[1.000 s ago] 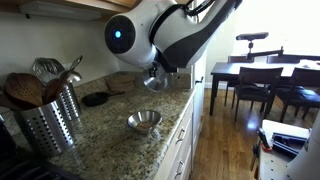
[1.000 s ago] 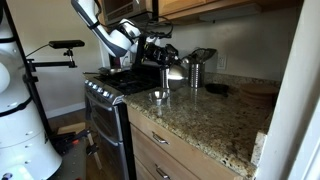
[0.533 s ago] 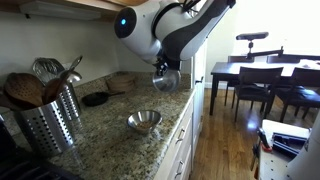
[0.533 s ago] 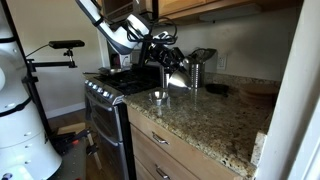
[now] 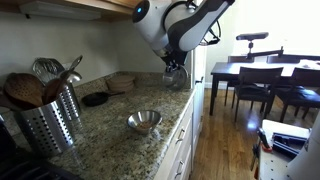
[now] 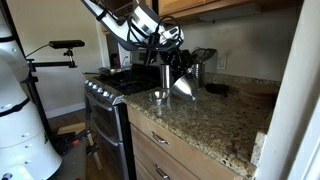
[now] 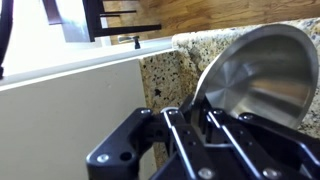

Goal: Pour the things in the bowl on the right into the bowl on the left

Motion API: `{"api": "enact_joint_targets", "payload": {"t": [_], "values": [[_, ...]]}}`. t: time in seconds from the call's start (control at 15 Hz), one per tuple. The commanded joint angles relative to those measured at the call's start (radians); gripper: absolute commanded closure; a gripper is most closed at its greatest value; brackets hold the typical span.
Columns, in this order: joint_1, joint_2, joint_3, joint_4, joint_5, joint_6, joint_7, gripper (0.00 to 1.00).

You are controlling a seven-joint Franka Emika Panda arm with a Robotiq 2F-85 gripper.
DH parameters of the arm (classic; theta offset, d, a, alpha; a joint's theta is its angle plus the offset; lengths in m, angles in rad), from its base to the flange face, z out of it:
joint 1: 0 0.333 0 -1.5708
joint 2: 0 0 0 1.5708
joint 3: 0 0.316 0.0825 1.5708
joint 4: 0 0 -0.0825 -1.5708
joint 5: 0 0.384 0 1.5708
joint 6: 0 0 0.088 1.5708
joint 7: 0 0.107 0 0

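Pinching the rim of a raised, tilted steel bowl (image 7: pixel 255 75), the pincer (image 7: pixel 200 118) holds it above the worktop (image 5: pixel 105 135). Its inside looks bare, and brownish pieces (image 5: pixel 146 120) seem to lie in the other bowl (image 5: pixel 131 121), so probably only setting it down is left.

The raised bowl (image 7: pixel 258 80) is bare steel, its inside smooth and mirror-bright. The tool (image 7: pixel 200 115) looks matt black and hard. The other bowl (image 5: pixel 144 121) is the same shiny metal. The worktop (image 5: pixel 105 142) is speckled stone, polished glossy. The utensil holder (image 5: pixel 48 125) is perforated metal and the spoons (image 5: pixel 22 90) in it are wood. The floor (image 5: pixel 225 150) is glossy wooden board.
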Motion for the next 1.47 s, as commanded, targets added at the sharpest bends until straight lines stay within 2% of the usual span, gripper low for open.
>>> {"api": "enact_joint_targets", "payload": {"t": [0.0,0.73,1.4], "values": [[-0.035,-0.035,-0.028,-0.018,0.093,0.087,-0.056,0.98],[-0.088,0.008,-0.086,-0.032,0.354,0.315,-0.169,0.98],[-0.092,0.098,-0.107,-0.034,0.549,0.464,-0.264,0.98]]}}
